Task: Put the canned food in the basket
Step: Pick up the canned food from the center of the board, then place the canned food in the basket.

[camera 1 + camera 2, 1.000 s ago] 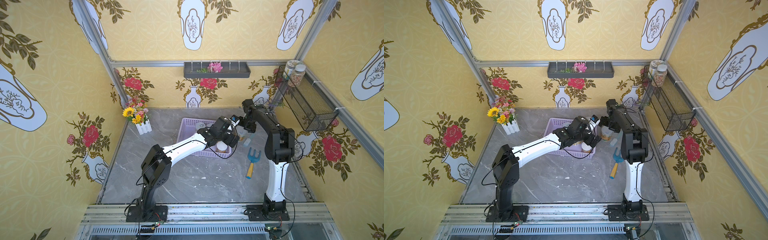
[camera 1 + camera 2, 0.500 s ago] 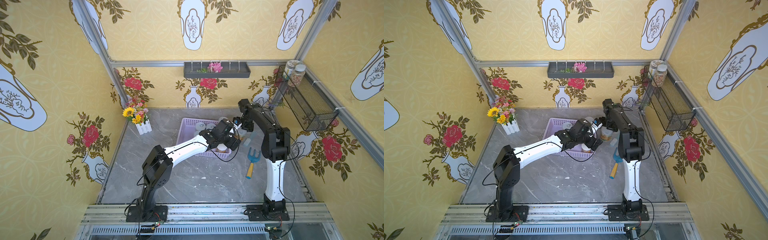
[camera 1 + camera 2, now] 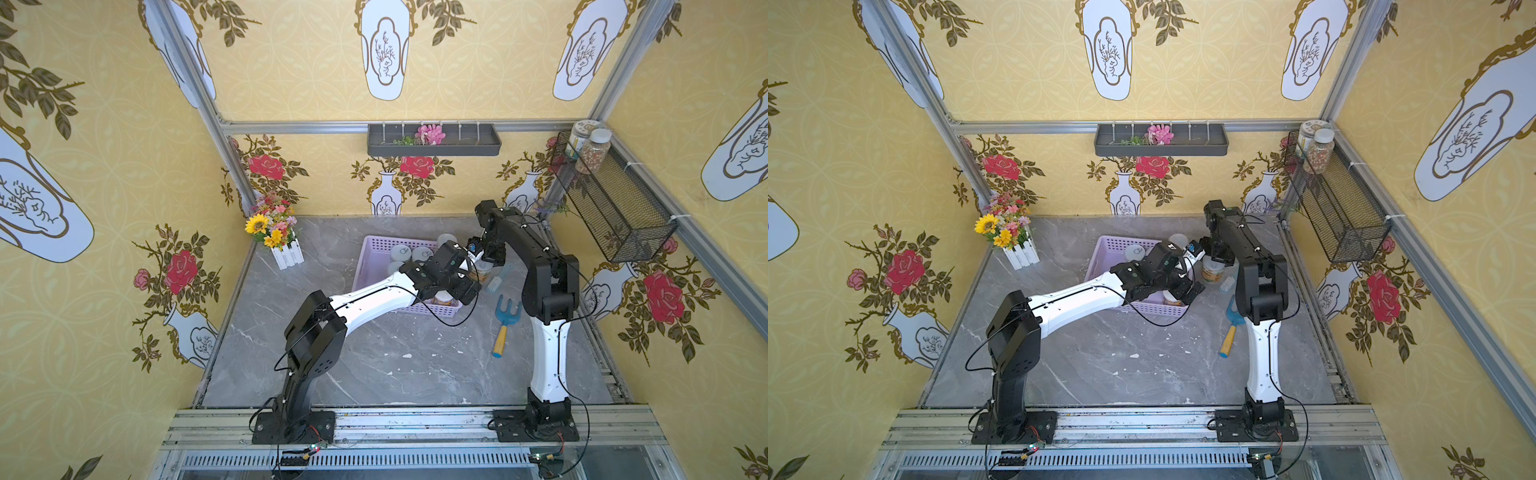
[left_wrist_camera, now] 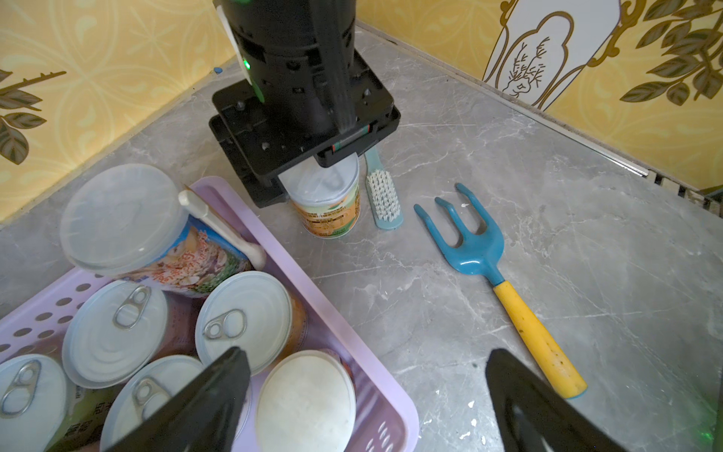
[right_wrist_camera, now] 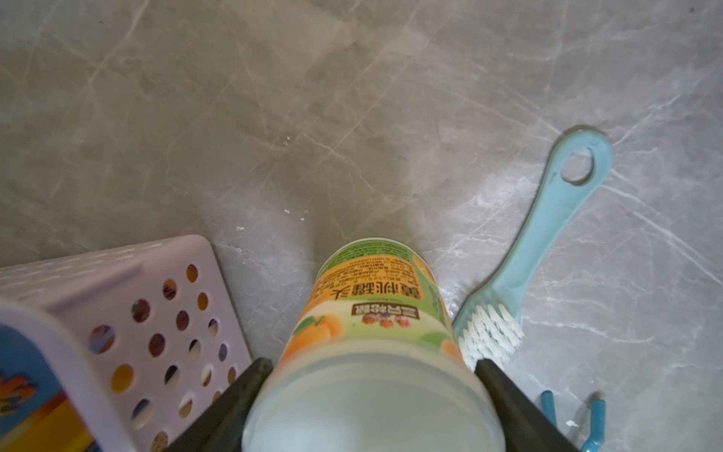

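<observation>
Gripping the one can (image 5: pixel 371 309) I see outside the basket: my right gripper (image 5: pixel 371 366) stands over it with a jaw pressed against each side of its upper wall, just under the translucent lid. The orange-and-green can stands upright on the grey table (image 5: pixel 234 117), slightly right of frame centre in both top views. It sits between the lilac basket (image 5: pixel 129 274) and a pale blue brush (image 5: pixel 547 242), just beside each. My left gripper (image 4: pixel 365 354) hangs empty, jaws wide apart, above the basket's corner, where six cans (image 4: pixel 246 309) show inside. I judge this to be the pick-up step. The next move calls for a straight lift clear of brush and basket wall, then a short carry over the rim. My left arm should withdraw first, since it crowds the drop spot.
</observation>
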You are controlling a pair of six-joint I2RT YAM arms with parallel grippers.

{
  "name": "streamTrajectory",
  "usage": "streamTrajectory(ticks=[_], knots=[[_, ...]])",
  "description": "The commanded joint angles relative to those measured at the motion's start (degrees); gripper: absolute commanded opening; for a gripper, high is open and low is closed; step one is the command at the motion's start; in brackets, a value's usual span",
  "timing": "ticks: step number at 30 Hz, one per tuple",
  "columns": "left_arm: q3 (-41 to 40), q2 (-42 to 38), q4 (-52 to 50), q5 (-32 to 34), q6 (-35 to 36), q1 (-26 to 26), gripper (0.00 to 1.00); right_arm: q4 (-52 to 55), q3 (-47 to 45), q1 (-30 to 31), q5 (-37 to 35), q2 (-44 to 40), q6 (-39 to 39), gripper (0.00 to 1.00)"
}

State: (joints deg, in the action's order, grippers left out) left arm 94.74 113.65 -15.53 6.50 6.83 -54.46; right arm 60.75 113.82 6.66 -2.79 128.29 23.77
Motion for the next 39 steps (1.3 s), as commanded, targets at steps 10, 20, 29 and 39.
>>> streamTrajectory(ticks=[10,20,29,39], knots=[[-2.3,-3.8,0.0,-1.0,-3.4,0.0,1.00,0.9,-3.7,-0.2,-0.6,-7.0,0.3,0.71],[-13.6,-15.3,2.0,-7.1,-14.3,0.0,1.00,3.0,-14.5,0.2,-3.3,-21.7,0.8,0.70],[-19.1,-20.9,0.2,-8.4,-17.0,0.0,1.00,8.9,-17.1,5.6,-5.8,-29.9,0.9,0.71],[-31.8,-32.7,2.6,-10.8,-23.7,4.6,1.00,8.3,-12.4,21.2,-3.4,-28.6,7.0,0.72]])
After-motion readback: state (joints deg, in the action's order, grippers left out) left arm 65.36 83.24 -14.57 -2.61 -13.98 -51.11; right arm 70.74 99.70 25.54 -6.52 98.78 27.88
